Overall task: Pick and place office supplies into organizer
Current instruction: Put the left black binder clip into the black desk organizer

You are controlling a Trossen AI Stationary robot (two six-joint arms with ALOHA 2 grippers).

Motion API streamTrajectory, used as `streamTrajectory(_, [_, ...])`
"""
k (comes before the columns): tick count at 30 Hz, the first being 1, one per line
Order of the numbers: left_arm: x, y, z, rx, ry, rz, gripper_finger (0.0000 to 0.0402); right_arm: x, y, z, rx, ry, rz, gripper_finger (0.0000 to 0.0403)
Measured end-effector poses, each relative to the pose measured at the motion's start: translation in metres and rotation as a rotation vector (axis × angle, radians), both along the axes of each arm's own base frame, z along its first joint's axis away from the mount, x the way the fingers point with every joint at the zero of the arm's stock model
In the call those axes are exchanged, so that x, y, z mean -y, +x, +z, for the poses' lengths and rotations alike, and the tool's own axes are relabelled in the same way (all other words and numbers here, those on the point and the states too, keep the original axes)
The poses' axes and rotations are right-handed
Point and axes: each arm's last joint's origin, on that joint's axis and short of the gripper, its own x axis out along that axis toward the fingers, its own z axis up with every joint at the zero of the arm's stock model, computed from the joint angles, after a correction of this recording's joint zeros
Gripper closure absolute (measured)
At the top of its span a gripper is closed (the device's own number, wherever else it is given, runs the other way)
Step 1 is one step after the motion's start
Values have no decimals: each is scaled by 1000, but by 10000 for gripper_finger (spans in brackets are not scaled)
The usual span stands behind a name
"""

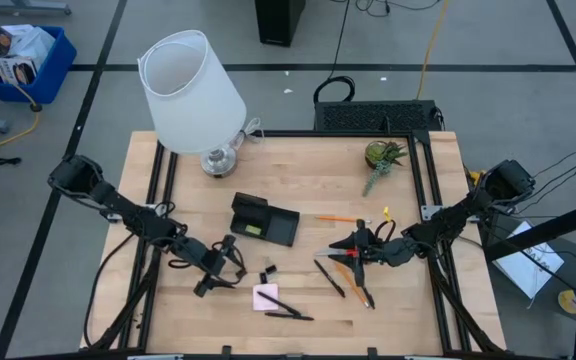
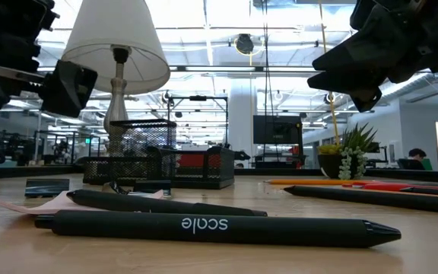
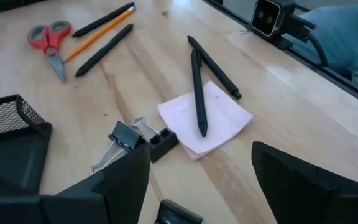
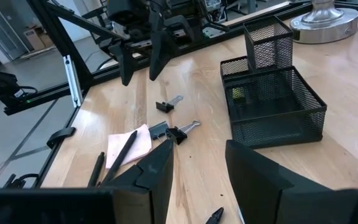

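The organizer, a black mesh tray, is set near the middle of the worktop, with something small and yellowish lying in its lower compartment; nothing else of the task is seen inside it, so the sorting is judged barely begun. The supplies are scattered along the front half of the worktop. A pink sticky-note pad lies near the front edge with two black pens crossed over it, and two black binder clips rest just beside it toward the organizer. Farther toward the right edge, red-handled scissors, an orange pencil and further pens are found lying flat and close together, the pencil right by a black pen. The left gripper is held above the wood between the organizer and the pad, its fingers spread wide and nothing between them, probably readied for the clips or the pad below. The right gripper is poised over the scissors and pencils, its fingers parted to a moderate gap and nothing held, as the right wrist view shows. A white lamp and a green plant sprig are placed along the back edge, clear of the work.
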Motion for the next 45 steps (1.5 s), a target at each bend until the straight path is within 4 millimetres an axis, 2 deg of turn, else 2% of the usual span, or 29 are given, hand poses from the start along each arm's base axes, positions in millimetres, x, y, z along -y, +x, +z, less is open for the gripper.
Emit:
streamTrajectory(16, [0, 1, 2, -13, -84, 74, 119, 0, 0, 0, 0, 0, 0, 264])
streamTrajectory(20, [1, 3, 6, -13, -178, 120, 119, 0, 0, 0, 0, 0, 0, 264])
streamTrajectory(23, [3, 4, 9, 10, -189, 65, 119, 0, 0, 0, 0, 1, 0, 264])
streamTrajectory(30, [0, 0, 0, 28, 41, -148, 119, 0, 0, 0, 0, 1, 0, 264])
streamTrajectory(36, [-3, 0, -2, 3, 45, -170, 119, 0, 0, 0, 0, 1, 0, 264])
streamTrajectory(40, [-10, 1, -5, 12, 132, -211, 119, 0, 0, 0, 0, 1, 0, 264])
streamTrajectory(45, [-16, 4, -6, -14, 52, -278, 119, 0, 0, 0, 0, 1, 0, 264])
